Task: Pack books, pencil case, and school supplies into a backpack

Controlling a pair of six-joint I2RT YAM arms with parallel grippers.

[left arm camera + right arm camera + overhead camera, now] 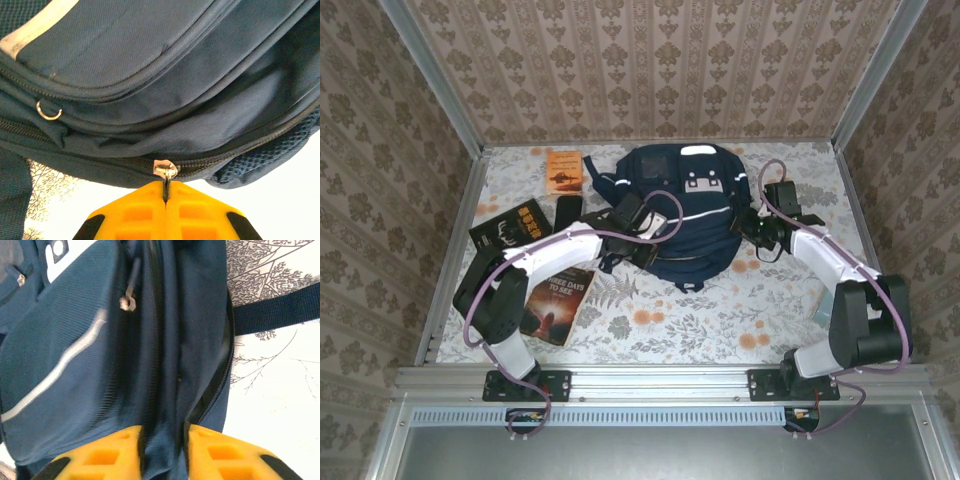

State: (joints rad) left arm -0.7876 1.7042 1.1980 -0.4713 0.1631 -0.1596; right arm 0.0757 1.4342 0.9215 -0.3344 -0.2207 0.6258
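The navy backpack point(685, 215) lies flat mid-table. My left gripper point(165, 192) is shut on the metal zipper pull point(165, 170) at the bag's lower seam, and sits by the bag's left side point(645, 225). My right gripper point(162, 440) is at the bag's right edge point(752, 228). Its jaws stand apart, with a fold of the backpack's fabric point(165, 390) loose between them. The orange book point(564, 172), the black gold-lettered book point(510, 228) and the pencil case point(568, 212) lie left of the bag. The dark brown book point(558, 305) lies under my left arm.
A second zipper pull point(129, 301) hangs higher on the bag, and a small metal ring point(48, 112) sits on another seam. A dark strap point(280, 310) runs off to the right over the flowered tablecloth point(720, 320). Patterned walls close in the table on three sides.
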